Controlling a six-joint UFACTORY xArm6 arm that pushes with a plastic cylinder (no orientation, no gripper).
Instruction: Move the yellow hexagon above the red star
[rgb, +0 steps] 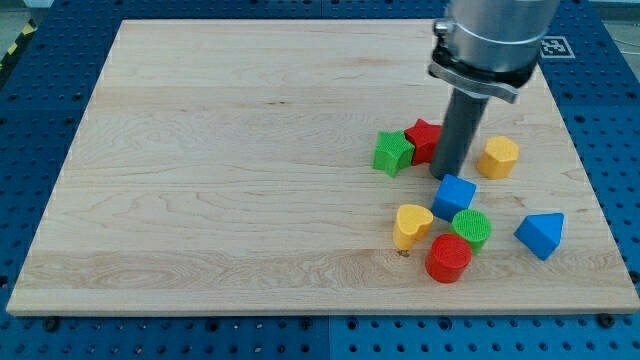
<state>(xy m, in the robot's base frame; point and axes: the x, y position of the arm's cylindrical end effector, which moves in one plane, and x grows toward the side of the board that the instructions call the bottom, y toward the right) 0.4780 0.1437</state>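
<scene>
The yellow hexagon (498, 157) lies on the wooden board at the view's right. The red star (424, 139) lies to its left, touching the green star (393, 152). My tip (449, 177) stands between the red star and the yellow hexagon, just right of the red star and a short gap left of the hexagon. The rod hides part of the red star's right side.
A blue cube (454, 195) sits just below my tip. Below it are a yellow heart (411, 225), a green cylinder (471, 228) and a red cylinder (448, 258). A blue triangle (541, 235) lies near the board's right edge (590, 200).
</scene>
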